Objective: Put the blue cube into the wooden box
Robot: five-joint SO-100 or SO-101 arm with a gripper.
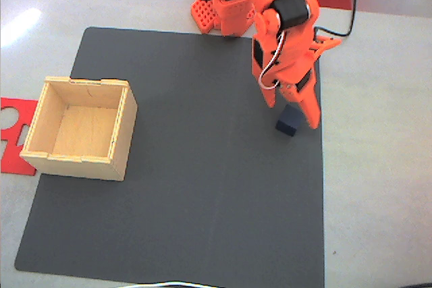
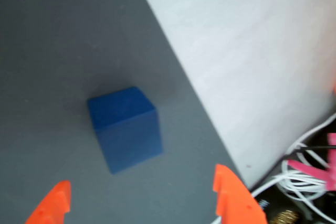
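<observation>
The blue cube (image 1: 288, 123) rests on the dark mat near its right edge in the fixed view. In the wrist view the blue cube (image 2: 126, 127) sits on the mat just ahead of the two orange fingertips (image 2: 231, 192). My orange gripper (image 1: 291, 111) hangs directly over the cube, its jaws spread apart with nothing between them; in the wrist view the gripper (image 2: 144, 203) is open, with the cube ahead of the gap between its tips. The wooden box (image 1: 82, 128) stands open-topped and empty at the mat's left side, far from the gripper.
The dark grey mat (image 1: 189, 187) covers most of the pale table. A flat red cut-out sheet (image 1: 13, 133) lies left of the box. The arm's orange base (image 1: 226, 5) stands at the mat's back edge. White and pink wires (image 2: 310, 166) show at the wrist view's lower right.
</observation>
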